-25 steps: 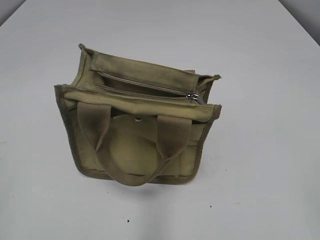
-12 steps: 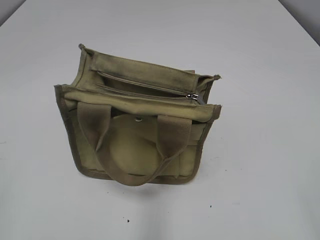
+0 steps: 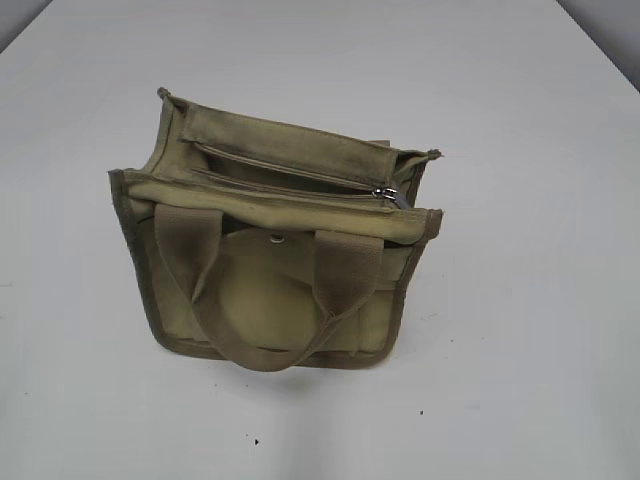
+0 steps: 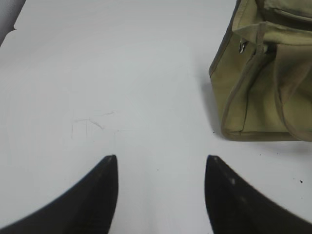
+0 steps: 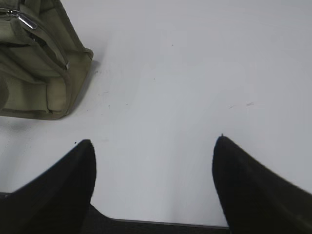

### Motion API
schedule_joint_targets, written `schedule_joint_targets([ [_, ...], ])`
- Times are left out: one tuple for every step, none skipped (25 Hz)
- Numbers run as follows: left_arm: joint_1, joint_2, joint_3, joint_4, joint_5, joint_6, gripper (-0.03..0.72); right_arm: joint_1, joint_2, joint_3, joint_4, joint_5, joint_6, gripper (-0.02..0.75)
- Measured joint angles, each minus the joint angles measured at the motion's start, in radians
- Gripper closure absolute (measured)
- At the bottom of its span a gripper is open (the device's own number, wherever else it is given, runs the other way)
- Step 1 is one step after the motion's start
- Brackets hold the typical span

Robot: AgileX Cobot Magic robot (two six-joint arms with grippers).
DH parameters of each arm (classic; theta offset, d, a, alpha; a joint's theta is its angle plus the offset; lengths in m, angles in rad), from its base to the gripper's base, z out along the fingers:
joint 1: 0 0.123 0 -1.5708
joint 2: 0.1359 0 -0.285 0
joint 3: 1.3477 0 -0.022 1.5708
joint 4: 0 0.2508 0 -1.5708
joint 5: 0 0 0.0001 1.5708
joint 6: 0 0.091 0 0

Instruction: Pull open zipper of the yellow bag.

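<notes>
The yellow bag [image 3: 275,250], an olive-khaki canvas tote, stands on the white table [image 3: 520,300] with its webbing handle drooping toward the camera. Its zipper [image 3: 290,180] runs along the top, the silver pull tab [image 3: 386,195] at the right end. A round snap stud [image 3: 277,238] sits on the front. No arm shows in the exterior view. In the left wrist view my left gripper [image 4: 161,158] hangs open over bare table, the yellow bag [image 4: 263,78] to its upper right. My right gripper [image 5: 153,141] is open too, the yellow bag [image 5: 34,63] and its pull tab [image 5: 27,20] at upper left.
The table's near edge [image 5: 161,224] lies just under the right gripper. The table's side edges show against a grey background. A few dark specks [image 3: 256,441] dot the surface in front of the bag.
</notes>
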Motion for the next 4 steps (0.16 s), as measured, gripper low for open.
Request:
schedule_joint_targets([
  [0.000,0.000,0.000,0.000,0.000,0.000,0.253,0.000,0.000,0.000,0.000,0.000,0.000,0.162],
  [0.000,0.000,0.000,0.000,0.000,0.000,0.253,0.000,0.000,0.000,0.000,0.000,0.000,0.163],
  [0.000,0.000,0.000,0.000,0.000,0.000,0.253,0.000,0.000,0.000,0.000,0.000,0.000,0.163],
  [0.000,0.000,0.000,0.000,0.000,0.000,0.253,0.000,0.000,0.000,0.000,0.000,0.000,0.163],
])
